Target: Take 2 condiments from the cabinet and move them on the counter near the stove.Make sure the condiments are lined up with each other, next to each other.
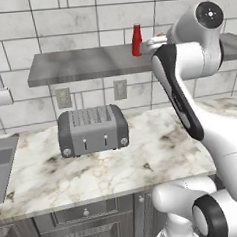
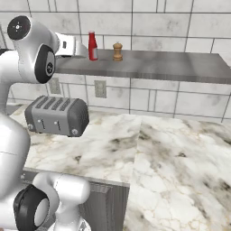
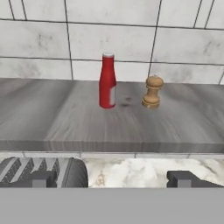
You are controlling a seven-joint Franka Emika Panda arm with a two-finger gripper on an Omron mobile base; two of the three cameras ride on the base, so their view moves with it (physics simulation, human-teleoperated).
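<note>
Item: slim red squeeze bottle (image 3: 107, 81) stood upright mid-depth on the grey stone-look wall shelf (image 3: 52, 118), brown wooden shaker (image 3: 152, 92) just beside; gripper (image 3: 113, 178), fingers spread (empty), sat before the front edge—best advanced level, centred on the bottle.

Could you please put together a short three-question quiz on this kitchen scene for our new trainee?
1. True or false: the red squeeze bottle and the wooden shaker both stand upright on the grey shelf.
2. Multiple choice: what sits on the marble counter below the shelf? A) a kettle B) a toaster C) a pan
3. Fill in: in the hand view, the gripper is ____, with nothing between its fingertips.

Key
1. True; they stand side by side, apart, with the bottle the taller.
2. B.
3. Open; it is short of the shelf's front edge.
</note>
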